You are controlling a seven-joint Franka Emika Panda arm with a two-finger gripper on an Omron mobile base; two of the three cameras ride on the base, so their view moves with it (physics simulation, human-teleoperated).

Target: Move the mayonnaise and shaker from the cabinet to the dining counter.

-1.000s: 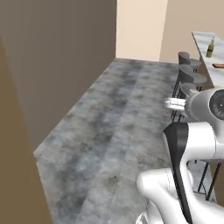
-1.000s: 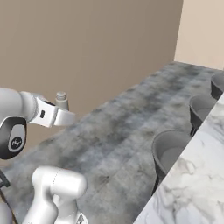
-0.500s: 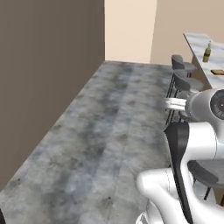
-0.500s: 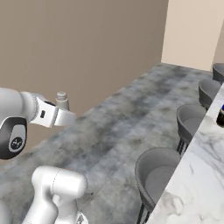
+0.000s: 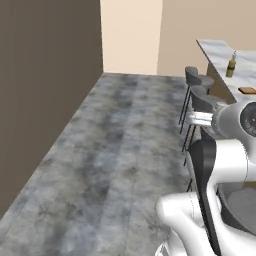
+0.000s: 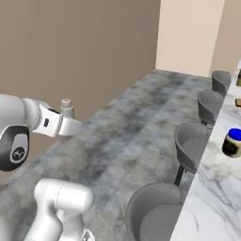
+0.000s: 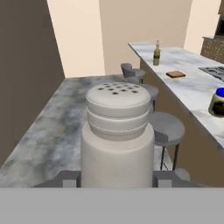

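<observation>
My gripper (image 7: 117, 179) is shut on the shaker (image 7: 117, 131), a pale grey-white pot with a holed, rounded top that stands upright between the fingers (image 7: 65, 178). From the right base view the shaker's cap (image 6: 66, 106) pokes up above the gripper (image 6: 70, 123), against the brown wall. The mayonnaise (image 6: 232, 142), a squat jar with a blue lid, stands on the dining counter (image 6: 212, 197), well to the right of the gripper. It also sits at the right edge of the hand view (image 7: 218, 103). The cabinet's edge is in view at the top right of the hand view.
Round grey stools (image 6: 190, 146) line the counter's tan front (image 7: 175, 105). Further along the marble top stand an olive-green bottle (image 7: 156, 54) and a flat brown item (image 7: 176, 74), with the cooktop (image 7: 214, 70) behind. A brown wall (image 5: 45, 100) runs along the left.
The whole picture has shifted: the base has moved, bringing the counter, its stools and the mayonnaise further into view. The gripper keeps its hold on the shaker.
</observation>
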